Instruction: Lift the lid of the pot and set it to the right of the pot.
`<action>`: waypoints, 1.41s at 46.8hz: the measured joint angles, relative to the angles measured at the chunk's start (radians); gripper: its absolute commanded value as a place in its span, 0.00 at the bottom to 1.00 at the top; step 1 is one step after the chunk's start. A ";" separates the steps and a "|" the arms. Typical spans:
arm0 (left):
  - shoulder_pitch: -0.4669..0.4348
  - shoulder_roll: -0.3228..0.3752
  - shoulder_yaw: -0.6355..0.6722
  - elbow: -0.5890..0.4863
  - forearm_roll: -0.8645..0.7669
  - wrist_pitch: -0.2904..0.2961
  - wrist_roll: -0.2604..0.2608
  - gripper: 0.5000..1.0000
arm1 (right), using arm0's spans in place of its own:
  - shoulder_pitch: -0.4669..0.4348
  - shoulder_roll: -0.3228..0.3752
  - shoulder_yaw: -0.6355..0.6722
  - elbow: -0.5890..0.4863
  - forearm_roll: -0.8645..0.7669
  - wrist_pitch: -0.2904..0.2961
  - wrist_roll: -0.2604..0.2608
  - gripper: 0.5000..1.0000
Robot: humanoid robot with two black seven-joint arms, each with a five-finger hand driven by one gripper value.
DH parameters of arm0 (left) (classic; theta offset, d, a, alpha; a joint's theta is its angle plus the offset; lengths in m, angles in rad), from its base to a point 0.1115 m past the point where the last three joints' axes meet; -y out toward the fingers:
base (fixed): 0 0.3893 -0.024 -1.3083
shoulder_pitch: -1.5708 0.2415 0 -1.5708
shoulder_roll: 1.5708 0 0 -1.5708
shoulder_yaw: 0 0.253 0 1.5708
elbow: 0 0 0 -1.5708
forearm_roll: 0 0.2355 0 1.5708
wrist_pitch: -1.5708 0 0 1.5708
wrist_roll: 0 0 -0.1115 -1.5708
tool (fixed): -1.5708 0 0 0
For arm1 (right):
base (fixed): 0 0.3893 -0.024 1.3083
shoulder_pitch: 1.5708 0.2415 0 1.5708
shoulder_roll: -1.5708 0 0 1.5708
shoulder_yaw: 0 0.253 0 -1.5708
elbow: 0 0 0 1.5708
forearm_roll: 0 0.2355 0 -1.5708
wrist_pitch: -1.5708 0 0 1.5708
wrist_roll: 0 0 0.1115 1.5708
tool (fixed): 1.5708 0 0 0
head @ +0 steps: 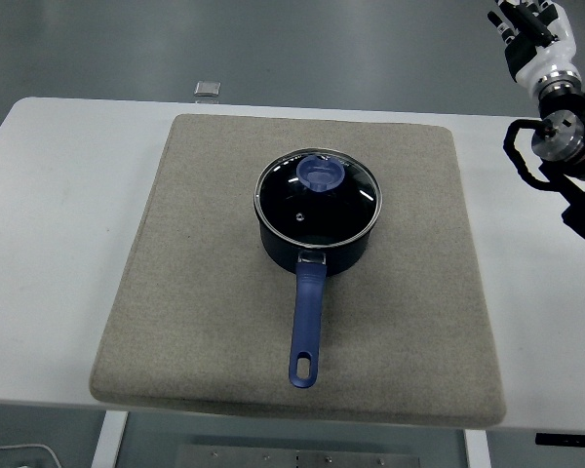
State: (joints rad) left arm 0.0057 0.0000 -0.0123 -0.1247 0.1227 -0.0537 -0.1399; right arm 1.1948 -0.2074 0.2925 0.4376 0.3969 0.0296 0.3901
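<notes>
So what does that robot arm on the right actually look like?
The right arm is black, built from chunky rounded joints with a silver ring at the wrist and a looping black cable beside it. Its hand is white with black-jointed fingers. The left arm isn't in view.

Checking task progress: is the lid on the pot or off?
On. The glass lid sits level in the pot rim, blue knob up.
</notes>
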 measured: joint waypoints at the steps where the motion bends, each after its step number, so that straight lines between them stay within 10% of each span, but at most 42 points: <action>1: 0.000 0.000 0.000 0.000 0.000 0.000 0.000 1.00 | 0.006 -0.008 -0.004 0.000 -0.003 0.013 -0.002 0.82; 12: 0.000 0.000 0.000 0.000 0.000 0.000 0.000 1.00 | 0.113 -0.105 -0.099 0.000 -0.256 0.090 0.003 0.82; 40: 0.000 0.000 0.000 -0.001 0.000 0.000 0.000 1.00 | 0.439 -0.226 -0.110 0.032 -0.860 0.569 0.173 0.82; 66: -0.001 0.000 0.000 -0.001 0.000 0.000 0.000 1.00 | 0.666 -0.258 -0.154 0.328 -1.328 0.581 0.205 0.81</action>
State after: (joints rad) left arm 0.0052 0.0000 -0.0125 -0.1256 0.1227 -0.0537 -0.1398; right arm 1.8609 -0.4654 0.1381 0.7653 -0.9315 0.6110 0.5947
